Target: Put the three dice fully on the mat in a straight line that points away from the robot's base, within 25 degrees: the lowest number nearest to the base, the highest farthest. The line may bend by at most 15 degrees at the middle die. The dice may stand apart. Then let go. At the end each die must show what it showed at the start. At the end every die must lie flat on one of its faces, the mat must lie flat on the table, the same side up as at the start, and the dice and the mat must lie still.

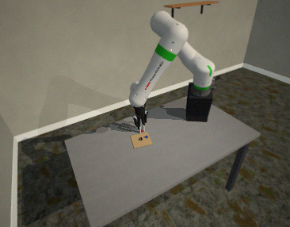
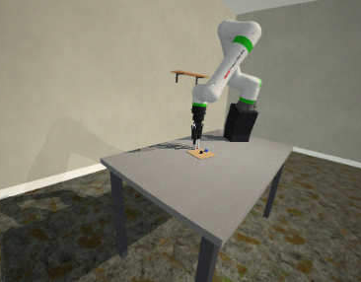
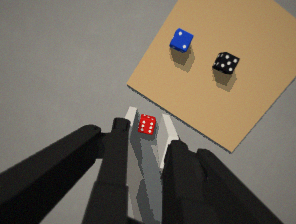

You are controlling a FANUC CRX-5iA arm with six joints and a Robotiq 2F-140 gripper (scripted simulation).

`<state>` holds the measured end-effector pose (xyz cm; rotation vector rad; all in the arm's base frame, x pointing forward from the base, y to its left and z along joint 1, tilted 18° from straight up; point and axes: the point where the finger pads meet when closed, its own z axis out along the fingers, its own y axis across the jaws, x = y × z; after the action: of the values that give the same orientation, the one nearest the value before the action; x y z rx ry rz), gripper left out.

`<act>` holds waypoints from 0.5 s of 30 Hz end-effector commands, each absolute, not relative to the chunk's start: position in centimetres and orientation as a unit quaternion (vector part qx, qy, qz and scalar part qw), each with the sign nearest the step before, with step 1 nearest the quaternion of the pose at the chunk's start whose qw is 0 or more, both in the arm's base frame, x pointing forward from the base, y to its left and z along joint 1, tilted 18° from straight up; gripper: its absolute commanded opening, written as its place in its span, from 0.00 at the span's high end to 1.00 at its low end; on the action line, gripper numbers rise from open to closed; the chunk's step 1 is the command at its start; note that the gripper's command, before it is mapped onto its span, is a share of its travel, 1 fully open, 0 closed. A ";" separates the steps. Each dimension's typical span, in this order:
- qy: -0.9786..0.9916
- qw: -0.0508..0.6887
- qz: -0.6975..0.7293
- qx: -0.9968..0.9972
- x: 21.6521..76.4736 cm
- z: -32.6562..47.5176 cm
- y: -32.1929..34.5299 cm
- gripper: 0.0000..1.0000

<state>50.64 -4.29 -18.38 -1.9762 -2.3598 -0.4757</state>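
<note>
The pincer (image 1: 142, 130) (image 2: 197, 147) (image 3: 146, 122) stands narrowly open around the red die (image 1: 142, 131) (image 2: 197, 148) (image 3: 147, 124), gripping nothing. In the wrist view, the blue die (image 1: 146, 136) (image 2: 206, 150) (image 3: 181, 40) lies at its one o'clock, the black die (image 1: 140, 139) (image 2: 201, 152) (image 3: 226, 63) at two

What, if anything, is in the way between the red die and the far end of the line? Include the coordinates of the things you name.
Nothing visible blocks it: the black die (image 1: 140, 139) (image 2: 201, 152) (image 3: 226, 63) seems to sit beside the red die's (image 1: 142, 131) (image 2: 197, 148) (image 3: 147, 125) likely path.

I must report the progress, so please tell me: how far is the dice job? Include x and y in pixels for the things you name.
Looks done: the blue two (image 1: 146, 136) (image 2: 206, 150) (image 3: 181, 40) and black five (image 1: 140, 139) (image 2: 201, 152) (image 3: 226, 63) are on the mat (image 1: 142, 144) (image 2: 201, 156) (image 3: 240, 110), blue nearer the base (image 1: 199, 109) (image 2: 240, 123).
In hand: the tool (image 1: 143, 131) (image 2: 197, 147) (image 3: 146, 122) straddles the red six (image 1: 142, 131) (image 2: 196, 148) (image 3: 147, 125) off the mat, apparently ungripped.
Left: grip red, place it beyond black in line, let go.
</note>
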 end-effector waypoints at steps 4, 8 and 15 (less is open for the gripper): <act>-0.758 0.013 -0.153 -0.634 50.7 -18.4 -4.3 0.81; -0.758 0.013 -0.153 -0.634 50.7 -18.4 -4.3 0.93; -0.758 0.013 -0.153 -0.634 50.7 -18.4 -4.3 0.93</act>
<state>50.64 -4.30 -18.37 -1.9761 -2.3598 -0.4757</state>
